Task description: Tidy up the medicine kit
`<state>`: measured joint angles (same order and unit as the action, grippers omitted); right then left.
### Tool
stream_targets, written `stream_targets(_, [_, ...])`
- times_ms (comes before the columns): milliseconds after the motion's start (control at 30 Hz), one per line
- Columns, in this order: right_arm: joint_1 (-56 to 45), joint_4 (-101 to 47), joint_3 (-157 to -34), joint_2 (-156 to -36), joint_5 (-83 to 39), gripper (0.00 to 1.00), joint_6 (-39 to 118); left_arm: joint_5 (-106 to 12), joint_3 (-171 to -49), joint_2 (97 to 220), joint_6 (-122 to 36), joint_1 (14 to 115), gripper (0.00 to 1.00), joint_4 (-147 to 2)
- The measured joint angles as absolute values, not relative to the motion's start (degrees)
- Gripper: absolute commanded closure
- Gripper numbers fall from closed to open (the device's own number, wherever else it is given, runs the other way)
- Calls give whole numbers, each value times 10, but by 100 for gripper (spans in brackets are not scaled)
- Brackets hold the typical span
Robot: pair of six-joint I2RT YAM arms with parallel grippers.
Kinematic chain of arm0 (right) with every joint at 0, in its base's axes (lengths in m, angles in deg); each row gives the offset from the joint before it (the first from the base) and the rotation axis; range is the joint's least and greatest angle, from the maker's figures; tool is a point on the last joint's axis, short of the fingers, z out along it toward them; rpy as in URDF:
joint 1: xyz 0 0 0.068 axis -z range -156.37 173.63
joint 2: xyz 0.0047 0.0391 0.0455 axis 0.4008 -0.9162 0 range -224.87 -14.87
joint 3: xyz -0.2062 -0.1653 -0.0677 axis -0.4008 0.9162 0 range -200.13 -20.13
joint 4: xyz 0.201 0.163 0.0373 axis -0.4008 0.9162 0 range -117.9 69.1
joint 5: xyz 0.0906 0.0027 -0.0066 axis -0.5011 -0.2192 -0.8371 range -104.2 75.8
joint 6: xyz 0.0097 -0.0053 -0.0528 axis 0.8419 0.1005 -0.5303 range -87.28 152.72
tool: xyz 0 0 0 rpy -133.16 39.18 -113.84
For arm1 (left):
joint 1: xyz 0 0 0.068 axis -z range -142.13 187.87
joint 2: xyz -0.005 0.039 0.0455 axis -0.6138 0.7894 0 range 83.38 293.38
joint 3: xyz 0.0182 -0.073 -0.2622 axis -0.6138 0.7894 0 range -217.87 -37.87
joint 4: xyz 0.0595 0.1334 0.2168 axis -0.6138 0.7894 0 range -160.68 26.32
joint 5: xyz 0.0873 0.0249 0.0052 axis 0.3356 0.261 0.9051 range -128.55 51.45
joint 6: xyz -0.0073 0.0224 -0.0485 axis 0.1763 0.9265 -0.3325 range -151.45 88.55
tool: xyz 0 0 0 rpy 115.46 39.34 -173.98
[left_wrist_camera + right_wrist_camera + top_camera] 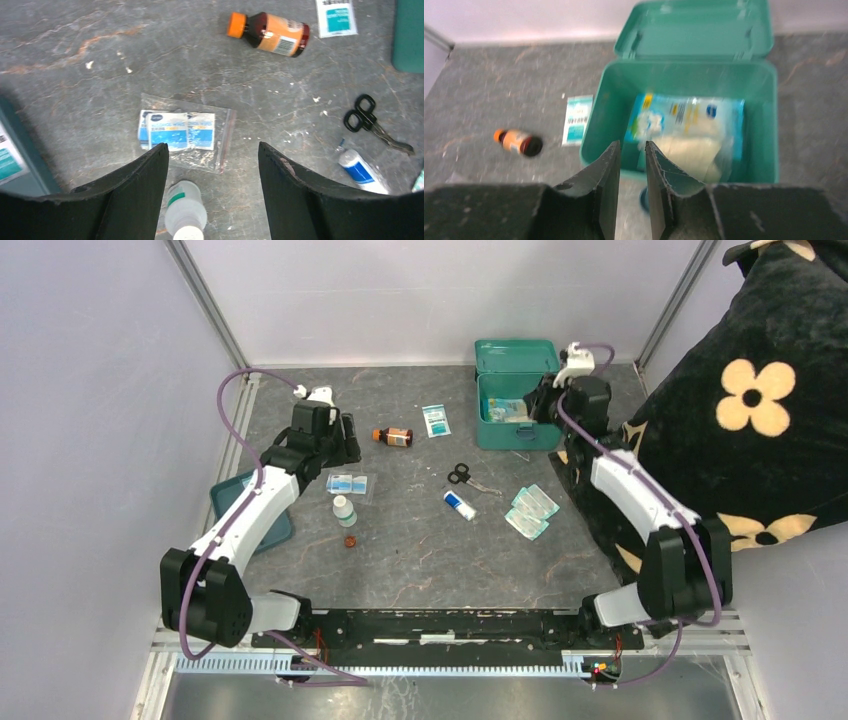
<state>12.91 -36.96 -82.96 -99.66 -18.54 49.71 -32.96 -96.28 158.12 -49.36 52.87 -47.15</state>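
Observation:
The medicine kit [515,432], a teal box with its lid open, stands at the back right and holds a clear packet [686,130]. My right gripper [540,400] hovers over the kit's front wall [604,125], empty, its jaws only narrowly apart [631,144]. My left gripper [345,440] is wide open and empty [213,146] above a clear bag of wipes [182,131] and a small white bottle [185,212]. A brown bottle with an orange cap [394,436] and a white sachet [436,420] lie between the arms.
Black scissors [465,476], a blue-and-white tube [459,505] and teal packets [532,511] lie mid-table. A flat teal tray [255,525] sits under the left arm. A small orange cap [350,541] lies near it. A black flowered cushion [760,390] is at the right.

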Motion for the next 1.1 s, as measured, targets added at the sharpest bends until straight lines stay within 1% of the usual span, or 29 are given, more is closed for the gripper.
stream_targets(100, [109,-356,-760,-945,-190,66,507,-311,-963,1581,-500,519,26,-463])
stream_targets(233, [66,-345,-687,-871,-197,64,509,-319,-963,1590,-509,459,25,-458])
stream_targets(333, [30,-335,-644,-818,-201,63,509,-333,-963,1614,-509,414,23,-454])
stream_targets(433, [3,-329,-613,-781,-206,63,509,-357,-958,1649,-509,394,23,-454])
stream_targets(667, [-10,-320,-560,-733,-217,63,509,-432,-956,1734,-509,369,28,-445])
stream_targets(867, [-11,-316,-539,-713,-232,63,511,-452,-956,1771,-509,347,30,-446])
stream_targets(1000, [-11,-317,-526,-698,-244,62,514,-460,-960,1792,-508,347,36,-445])
stream_targets(1100, [-11,-318,-517,-691,-253,63,516,-469,-963,1810,-507,347,37,-446])
